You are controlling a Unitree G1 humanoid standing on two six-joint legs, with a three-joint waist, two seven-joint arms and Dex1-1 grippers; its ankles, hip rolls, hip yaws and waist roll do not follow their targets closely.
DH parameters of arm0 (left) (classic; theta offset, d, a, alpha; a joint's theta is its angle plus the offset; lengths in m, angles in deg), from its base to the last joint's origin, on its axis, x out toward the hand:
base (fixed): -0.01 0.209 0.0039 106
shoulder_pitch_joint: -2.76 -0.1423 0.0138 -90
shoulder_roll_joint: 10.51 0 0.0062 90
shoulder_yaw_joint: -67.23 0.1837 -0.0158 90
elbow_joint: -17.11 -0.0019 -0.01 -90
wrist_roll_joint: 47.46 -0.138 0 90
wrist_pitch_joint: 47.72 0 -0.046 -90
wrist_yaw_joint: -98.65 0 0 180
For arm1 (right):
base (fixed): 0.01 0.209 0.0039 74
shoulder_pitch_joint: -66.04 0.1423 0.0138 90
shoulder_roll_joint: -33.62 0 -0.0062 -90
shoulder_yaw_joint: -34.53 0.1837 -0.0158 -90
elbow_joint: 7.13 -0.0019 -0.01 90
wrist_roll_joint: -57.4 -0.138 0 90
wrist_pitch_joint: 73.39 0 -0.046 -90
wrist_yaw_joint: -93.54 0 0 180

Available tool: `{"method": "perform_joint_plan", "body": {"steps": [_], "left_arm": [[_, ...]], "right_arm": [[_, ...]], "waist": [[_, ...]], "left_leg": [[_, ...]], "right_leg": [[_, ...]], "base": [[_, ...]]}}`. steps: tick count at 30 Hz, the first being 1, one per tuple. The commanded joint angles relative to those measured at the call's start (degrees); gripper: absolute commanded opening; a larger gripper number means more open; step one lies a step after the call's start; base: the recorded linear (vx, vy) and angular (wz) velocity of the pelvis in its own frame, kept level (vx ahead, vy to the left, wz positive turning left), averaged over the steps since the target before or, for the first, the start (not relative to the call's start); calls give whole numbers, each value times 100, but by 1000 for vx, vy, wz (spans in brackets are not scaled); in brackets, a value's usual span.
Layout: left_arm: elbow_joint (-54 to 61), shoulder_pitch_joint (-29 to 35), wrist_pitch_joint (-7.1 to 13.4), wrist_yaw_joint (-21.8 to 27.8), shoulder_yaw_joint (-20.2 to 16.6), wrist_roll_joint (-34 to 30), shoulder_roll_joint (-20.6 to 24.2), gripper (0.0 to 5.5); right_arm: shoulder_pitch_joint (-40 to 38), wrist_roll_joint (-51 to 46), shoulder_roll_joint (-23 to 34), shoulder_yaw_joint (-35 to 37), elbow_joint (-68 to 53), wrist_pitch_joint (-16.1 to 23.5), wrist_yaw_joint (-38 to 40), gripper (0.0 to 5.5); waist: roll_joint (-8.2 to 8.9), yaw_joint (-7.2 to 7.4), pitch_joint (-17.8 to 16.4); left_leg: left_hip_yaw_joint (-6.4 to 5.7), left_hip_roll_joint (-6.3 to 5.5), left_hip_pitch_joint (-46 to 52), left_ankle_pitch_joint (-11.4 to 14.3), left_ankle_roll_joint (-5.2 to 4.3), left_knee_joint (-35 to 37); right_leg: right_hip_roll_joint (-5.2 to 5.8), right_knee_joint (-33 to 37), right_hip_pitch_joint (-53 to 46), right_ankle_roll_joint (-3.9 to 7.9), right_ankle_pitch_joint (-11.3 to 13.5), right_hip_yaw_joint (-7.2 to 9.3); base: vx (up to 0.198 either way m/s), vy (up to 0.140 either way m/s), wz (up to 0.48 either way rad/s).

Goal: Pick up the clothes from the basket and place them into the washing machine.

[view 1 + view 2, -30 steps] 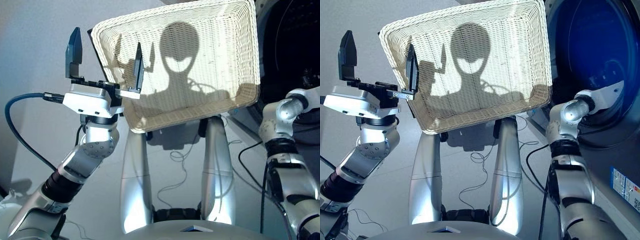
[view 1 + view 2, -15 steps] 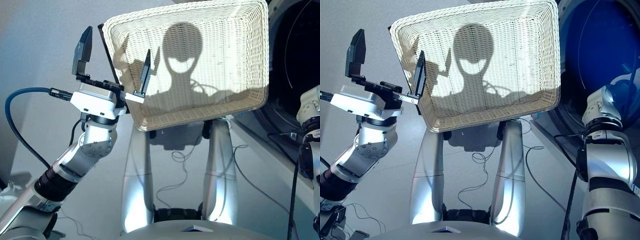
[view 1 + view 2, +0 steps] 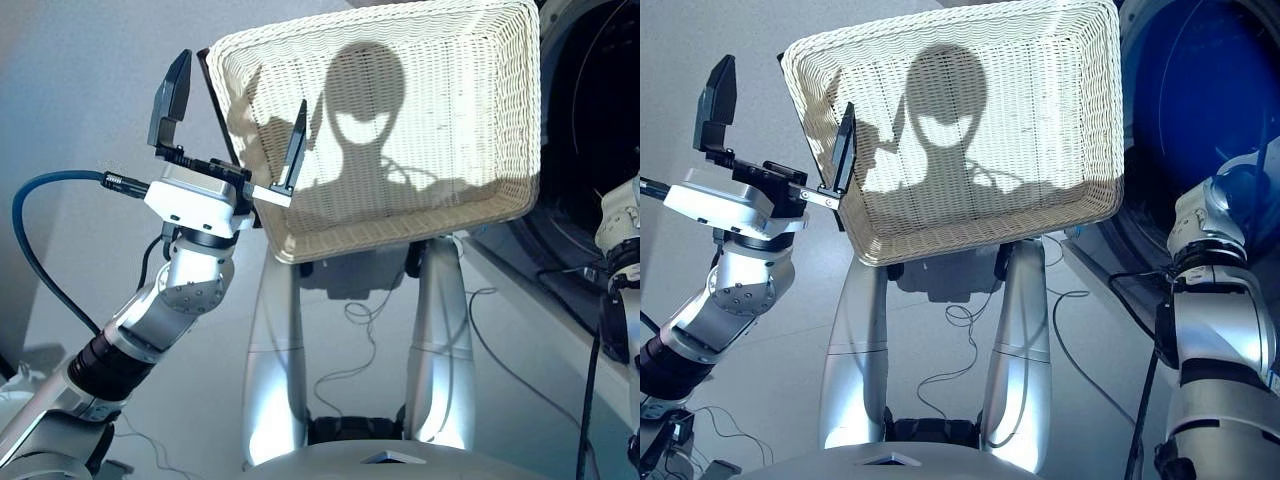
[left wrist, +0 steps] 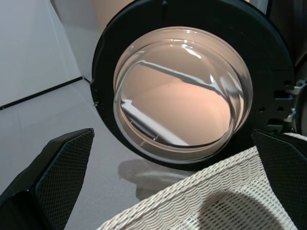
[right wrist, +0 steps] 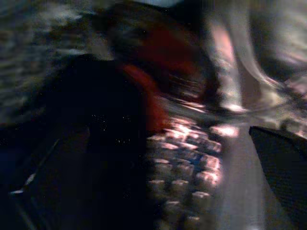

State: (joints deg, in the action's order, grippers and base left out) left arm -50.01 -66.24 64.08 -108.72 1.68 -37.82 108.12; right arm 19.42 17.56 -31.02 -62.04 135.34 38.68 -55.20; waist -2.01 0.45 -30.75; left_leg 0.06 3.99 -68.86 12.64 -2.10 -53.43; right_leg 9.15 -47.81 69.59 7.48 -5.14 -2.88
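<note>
We saw the basket (image 3: 400, 130) empty, no garment in it, sitting between the arms with the washing machine (image 3: 1200, 110) at its right. The left gripper (image 3: 232, 115) stood upright at the basket's near-left corner, fingers spread wide and holding nothing; its wrist view looked at the porthole door (image 4: 182, 93) over the wicker rim. The right gripper was out of the head views, its arm reaching toward the drum opening; in its wrist view we made out coral-red cloth (image 5: 158, 81) and a dark garment (image 5: 96, 139) on the ribbed drum wall (image 5: 192, 172). We couldn't tell that gripper's spread, nor whether the dark cloth was in it or just lying there. We judged the clothes light, limp and prone to snagging, best pinched at a bunched fold, not an edge. The load looked mostly in.
</note>
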Motion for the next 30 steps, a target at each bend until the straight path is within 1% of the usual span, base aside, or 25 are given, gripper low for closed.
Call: {"method": "perform_joint_plan", "body": {"steps": [1, 3, 5, 7, 9, 11, 13, 14, 15, 16, 18, 22, 25, 26, 27, 28, 29, 30], "left_arm": [[553, -95, 184, -96, -76, -118, -286, 550], [498, -122, 181, -85, -73, -109, -359, 550], [469, -138, 170, -115, -69, -180, -365, 550], [417, -158, 153, -159, -39, -272, -352, 550], [385, -210, 163, -226, -39, -378, -289, 550], [399, -270, 176, -242, -28, -465, -221, 550], [463, -335, 222, -230, 0, -541, -75, 550], [489, -356, 243, -236, 41, -574, -15, 550], [494, -373, 268, -217, 109, -612, 90, 550], [507, -390, 272, -188, 128, -674, 167, 550], [554, -360, 244, -213, 190, -721, 228, 550], [464, -360, 254, -109, 259, -597, 214, 550], [223, -436, 328, 250, 331, -207, 122, 550], [32, -551, 375, 494, 333, 197, 3, 550], [-125, -651, 366, 716, 336, 468, -68, 550], [-380, -805, 357, 970, 310, 869, -212, 550], [-691, -923, 338, 1209, 291, 1211, -361, 550], [-1001, -1107, 285, 1481, 226, 1696, -576, 550]], "right_arm": [[-917, 826, -470, -473, -1326, 341, -193, 550], [-1359, 1046, -782, -756, -1961, 329, -428, 550], [-1729, 1438, -935, -1215, -2595, 279, -734, 550], [-1946, 1895, -940, -1579, -3032, 257, -847, 550], [-1993, 2407, -836, -2045, -3400, 217, -999, 550], [-1899, 2899, -607, -2562, -3821, 187, -1252, 550], [-1688, 3509, -246, -3108, -4288, 167, -1474, 550], [-1566, 3801, -51, -3296, -4478, 176, -1458, 550], [-1218, 4556, 277, -3680, -4676, 126, -1430, 550], [-927, 5080, 497, -4022, -4867, 101, -1451, 550], [-900, 5186, 613, -4076, -5009, 121, -1312, 550], [-1158, 5158, 806, -3990, -5228, 196, -1244, 550], [-1648, 4915, 810, -3759, -5120, 185, -1323, 550], [-1820, 4823, 770, -3677, -5047, 172, -1399, 550], [-2010, 4722, 763, -3577, -4953, 140, -1477, 550], [-2234, 4538, 696, -3437, -4842, 104, -1593, 550], [-2442, 4315, 591, -3282, -4672, 74, -1703, 550], [-2629, 4148, 494, -3142, -4537, 12, -1832, 550]], "waist": [[92, 193, 96], [115, 214, 96], [127, 225, 96], [126, 233, 96], [124, 234, 96], [121, 217, 96], [123, 200, 96], [128, 192, 96], [131, 159, 96], [121, 175, 96], [130, 184, 96], [174, 207, 96], [229, 226, 96], [249, 232, 96], [263, 235, 96], [276, 244, 96], [292, 245, 96], [294, 243, 96]], "left_leg": [[275, -67, 316, -449, -39, 753], [281, -59, 317, -471, -28, 778], [280, -55, 298, -493, -20, 797], [285, -57, 297, -507, -14, 801], [305, -53, 319, -515, -15, 822], [311, -47, 336, -515, -16, 825], [303, -39, 364, -509, -28, 825], [304, -39, 375, -508, -32, 816], [295, -40, 400, -495, -39, 804], [283, -44, 435, -477, -46, 799], [288, -43, 491, -490, -57, 808], [294, -25, 816, -514, -78, 935], [331, -9, 1379, -527, -104, 1203], [327, -8, 1650, -536, -115, 1364], [343, -19, 1864, -550, -120, 1482], [324, -28, 2175, -573, -129, 1669], [314, -41, 2452, -600, -139, 1818], [304, -56, 2777, -641, -151, 2015]], "right_leg": [[-232, 38, -179, -259, -177, 194], [-239, 58, -177, -265, -164, 186], [-246, 69, -157, -262, -146, 173], [-241, 60, -153, -260, -139, 174], [-243, 74, -167, -252, -117, 161], [-245, 74, -176, -246, -109, 158], [-241, 74, -210, -227, -118, 153], [-236, 65, -222, -225, -119, 157], [-237, 53, -251, -218, -127, 161], [-231, 23, -274, -211, -154, 166], [-207, 31, -332, -201, -148, 177], [-173, 85, -605, -173, -156, 230], [-154, 314, -1161, -158, -163, 310], [-130, 430, -1422, -147, -161, 330], [-112, 527, -1638, -133, -146, 362], [-96, 674, -1943, -116, -124, 379], [-69, 854, -2254, -98, -90, 422], [-45, 1036, -2589, -80, -60, 487]], "base": [[0, 0, 0], [0, 0, 0], [0, 0, 0], [0, 0, 0], [0, 0, 0], [0, 0, 0], [0, 0, 0], [0, 0, 0], [0, 0, 0], [0, 0, 0], [0, 0, 0], [0, 0, 0], [45, -5, 4], [90, 0, 19], [109, -7, 35], [121, -15, 26], [135, -21, 37], [146, -20, 60]]}}
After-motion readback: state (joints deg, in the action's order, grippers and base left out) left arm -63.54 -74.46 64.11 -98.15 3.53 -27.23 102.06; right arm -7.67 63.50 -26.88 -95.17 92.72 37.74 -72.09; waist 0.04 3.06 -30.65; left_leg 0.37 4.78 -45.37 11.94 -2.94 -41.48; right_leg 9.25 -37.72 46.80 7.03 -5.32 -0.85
